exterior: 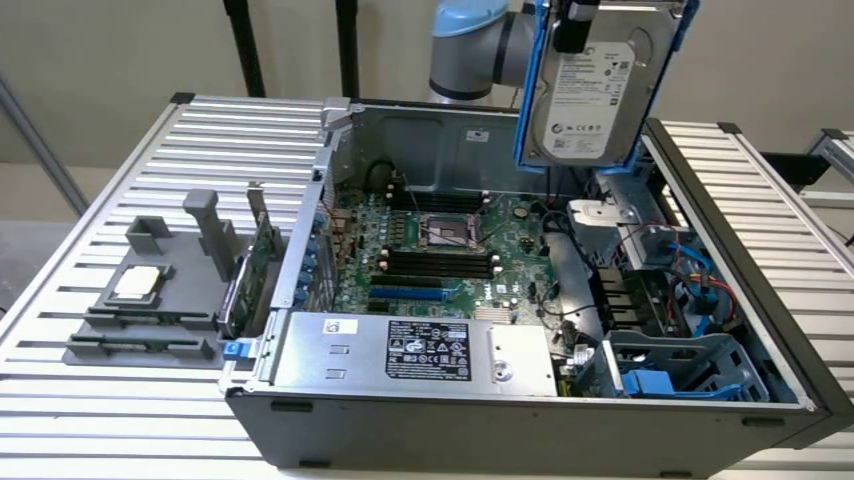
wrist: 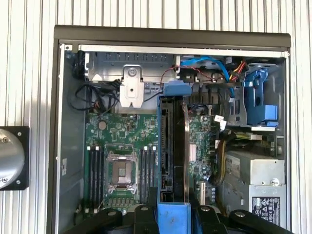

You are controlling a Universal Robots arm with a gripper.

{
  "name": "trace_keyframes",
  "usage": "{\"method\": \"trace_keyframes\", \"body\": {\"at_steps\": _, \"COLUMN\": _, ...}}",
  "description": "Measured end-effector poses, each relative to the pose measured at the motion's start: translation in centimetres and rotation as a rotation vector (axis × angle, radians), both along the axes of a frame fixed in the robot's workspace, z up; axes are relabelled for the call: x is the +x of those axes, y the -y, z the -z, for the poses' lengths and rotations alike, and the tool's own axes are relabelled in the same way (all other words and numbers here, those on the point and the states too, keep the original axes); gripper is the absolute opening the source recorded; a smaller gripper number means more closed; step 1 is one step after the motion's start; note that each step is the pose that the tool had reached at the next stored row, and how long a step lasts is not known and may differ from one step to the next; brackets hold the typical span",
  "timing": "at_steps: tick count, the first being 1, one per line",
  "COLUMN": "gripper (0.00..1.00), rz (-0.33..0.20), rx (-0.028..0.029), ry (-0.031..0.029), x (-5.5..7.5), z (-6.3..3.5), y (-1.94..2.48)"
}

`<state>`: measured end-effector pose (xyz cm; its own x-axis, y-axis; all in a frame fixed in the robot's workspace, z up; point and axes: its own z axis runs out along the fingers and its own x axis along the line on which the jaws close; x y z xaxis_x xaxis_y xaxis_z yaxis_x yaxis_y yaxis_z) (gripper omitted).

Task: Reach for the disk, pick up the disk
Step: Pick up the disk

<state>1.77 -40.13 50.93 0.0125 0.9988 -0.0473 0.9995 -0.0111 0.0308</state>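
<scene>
Gripper and disk above the open computer case (exterior: 534,425). We see the gripper (wrist: 173,210) clamped on the disk (exterior: 594,88), its jaws closed on either side of one blue carrier end. The disk hangs upright directly beneath the gripper, white label facing the exterior view, above the case's far side toward the exterior view's right. In the wrist view we look along the disk's edge to the motherboard (wrist: 122,131) below. The power-supply box (exterior: 414,352) lies at the case's near wall, well apart from the disk.
</scene>
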Motion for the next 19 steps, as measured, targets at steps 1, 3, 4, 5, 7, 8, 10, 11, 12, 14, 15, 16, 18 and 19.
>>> {"method": "trace_keyframes", "body": {"at_steps": 1, "gripper": 0.33, "rz": 0.0, "rx": 0.0, "ry": -0.004, "x": 0.4, "z": 0.0, "y": 0.18}}
{"method": "trace_keyframes", "body": {"at_steps": 3, "gripper": 0.33, "rz": 0.0, "rx": 0.0, "ry": -0.0122, "x": 1.1, "z": 0.0, "y": 0.57}}
{"method": "trace_keyframes", "body": {"at_steps": 4, "gripper": 0.33, "rz": 0.0, "rx": 0.0001, "ry": -0.0163, "x": 1.4, "z": 0.0, "y": 0.77}}
{"method": "trace_keyframes", "body": {"at_steps": 5, "gripper": 0.33, "rz": 0.0, "rx": 0.0, "ry": -0.0206, "x": 1.8, "z": 0.0, "y": 0.98}}
{"method": "trace_keyframes", "body": {"at_steps": 7, "gripper": 0.33, "rz": 0.0, "rx": 0.0, "ry": -0.0301, "x": 2.2, "z": 0.0, "y": 1.44}}
{"method": "trace_keyframes", "body": {"at_steps": 8, "gripper": 0.33, "rz": 0.0, "rx": 0.0, "ry": -0.036, "x": 2.4, "z": 0.0, "y": 1.72}}
{"method": "trace_keyframes", "body": {"at_steps": 10, "gripper": 0.33, "rz": 0.0, "rx": 0.0002, "ry": -0.0486, "x": 2.6, "z": 0.0, "y": 2.19}}
{"method": "trace_keyframes", "body": {"at_steps": 11, "gripper": 0.33, "rz": 0.0, "rx": 0.0007, "ry": -0.055, "x": 2.7, "z": 0.0, "y": 2.39}}
{"method": "trace_keyframes", "body": {"at_steps": 12, "gripper": 0.33, "rz": 0.0, "rx": 0.0018, "ry": -0.0609, "x": 2.8, "z": 0.0, "y": 2.56}}
{"method": "trace_keyframes", "body": {"at_steps": 14, "gripper": 0.33, "rz": 0.0, "rx": 0.0046, "ry": -0.0714, "x": 3.1, "z": -0.03, "y": 2.87}}
{"method": "trace_keyframes", "body": {"at_steps": 15, "gripper": 0.33, "rz": 0.0, "rx": 0.0064, "ry": -0.0758, "x": 3.2, "z": -0.05, "y": 3.01}}
{"method": "trace_keyframes", "body": {"at_steps": 16, "gripper": 0.33, "rz": 0.0, "rx": 0.0086, "ry": -0.08, "x": 3.4, "z": -0.09, "y": 3.12}}
{"method": "trace_keyframes", "body": {"at_steps": 18, "gripper": 0.33, "rz": 0.0, "rx": 0.0141, "ry": -0.0874, "x": 3.7, "z": -0.2, "y": 3.32}}
{"method": "trace_keyframes", "body": {"at_steps": 19, "gripper": 0.33, "rz": -0.001, "rx": 0.0174, "ry": -0.0905, "x": 3.9, "z": -0.27, "y": 3.41}}
